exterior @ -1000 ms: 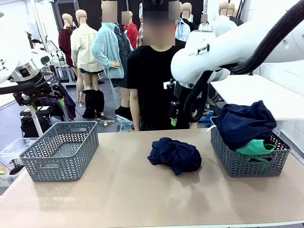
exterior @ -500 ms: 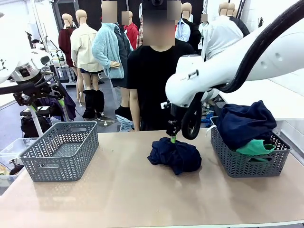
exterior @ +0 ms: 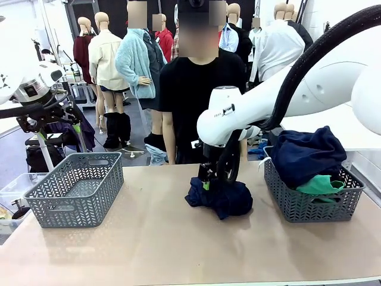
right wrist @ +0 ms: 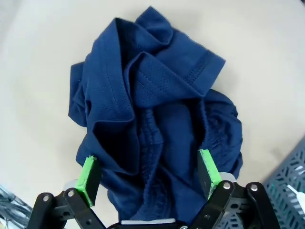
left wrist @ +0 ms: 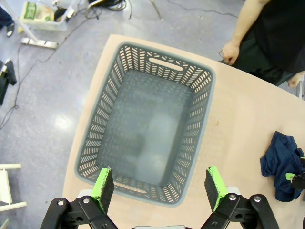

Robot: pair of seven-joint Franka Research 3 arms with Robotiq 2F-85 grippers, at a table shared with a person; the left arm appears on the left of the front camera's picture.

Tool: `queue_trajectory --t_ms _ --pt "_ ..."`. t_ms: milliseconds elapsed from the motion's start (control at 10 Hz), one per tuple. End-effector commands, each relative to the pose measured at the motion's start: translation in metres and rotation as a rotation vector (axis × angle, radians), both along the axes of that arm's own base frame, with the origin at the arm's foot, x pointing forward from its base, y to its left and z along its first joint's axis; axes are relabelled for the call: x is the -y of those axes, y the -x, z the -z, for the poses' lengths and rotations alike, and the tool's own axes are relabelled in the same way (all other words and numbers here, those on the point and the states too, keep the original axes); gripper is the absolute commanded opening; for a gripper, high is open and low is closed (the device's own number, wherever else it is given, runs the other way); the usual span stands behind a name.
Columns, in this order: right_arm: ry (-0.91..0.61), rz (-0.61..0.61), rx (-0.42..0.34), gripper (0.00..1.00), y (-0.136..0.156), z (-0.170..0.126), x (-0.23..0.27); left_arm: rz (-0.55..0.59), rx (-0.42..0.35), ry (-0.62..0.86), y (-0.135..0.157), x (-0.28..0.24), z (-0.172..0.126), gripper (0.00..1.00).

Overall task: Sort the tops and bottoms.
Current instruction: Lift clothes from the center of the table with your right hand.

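Both jaws wide apart: right gripper (right wrist: 148, 177) over navy garment (right wrist: 152, 119), left gripper (left wrist: 158, 187) above grey basket (left wrist: 95, 138); no legible writing.

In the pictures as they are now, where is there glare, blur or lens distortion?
Front view: the crumpled navy blue fabric garment is sharp. Left wrist view: wide-angle bending of the table's edge, a bright patch on the floor, and a soft sheen inside the grey plastic lattice basket. Right wrist view: the garment's stitching is crisp.

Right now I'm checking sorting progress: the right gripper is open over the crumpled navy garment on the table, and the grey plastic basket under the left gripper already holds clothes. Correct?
Not quite. The grey plastic basket under the open left gripper holds no clothes, as the left wrist view shows. The rest stands: the right gripper is open over the crumpled navy garment.
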State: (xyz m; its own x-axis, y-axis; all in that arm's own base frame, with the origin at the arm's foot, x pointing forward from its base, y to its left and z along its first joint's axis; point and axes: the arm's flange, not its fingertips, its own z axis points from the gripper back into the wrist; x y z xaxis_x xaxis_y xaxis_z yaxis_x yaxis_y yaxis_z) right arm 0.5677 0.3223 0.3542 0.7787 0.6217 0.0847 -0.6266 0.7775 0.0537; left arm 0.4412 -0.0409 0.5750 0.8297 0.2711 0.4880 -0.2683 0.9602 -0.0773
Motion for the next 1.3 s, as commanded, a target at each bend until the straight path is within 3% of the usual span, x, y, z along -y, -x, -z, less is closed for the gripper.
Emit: queue_trajectory --t_ms 0,600,700,1100,1200 --pt "0.027 -0.018 -0.021 1.0 -0.006 0.002 -0.004 -0.02 -0.004 0.021 0.001 0.0 0.0 1.0" --pt "0.126 0.018 -0.016 1.0 -0.007 0.026 -0.009 -0.02 -0.004 0.021 0.001 0.0 0.0 1.0" --pt "0.124 0.01 -0.01 0.9 -0.006 0.025 -0.009 -0.02 -0.004 0.021 0.001 0.0 0.0 1.0" --pt "0.119 0.012 -0.008 0.11 -0.004 0.021 -0.006 -0.02 -0.004 0.021 0.001 0.0 0.0 1.0" --pt "0.123 0.013 -0.002 0.0 -0.003 0.019 -0.005 -0.02 -0.004 0.021 0.001 0.0 0.0 1.0"
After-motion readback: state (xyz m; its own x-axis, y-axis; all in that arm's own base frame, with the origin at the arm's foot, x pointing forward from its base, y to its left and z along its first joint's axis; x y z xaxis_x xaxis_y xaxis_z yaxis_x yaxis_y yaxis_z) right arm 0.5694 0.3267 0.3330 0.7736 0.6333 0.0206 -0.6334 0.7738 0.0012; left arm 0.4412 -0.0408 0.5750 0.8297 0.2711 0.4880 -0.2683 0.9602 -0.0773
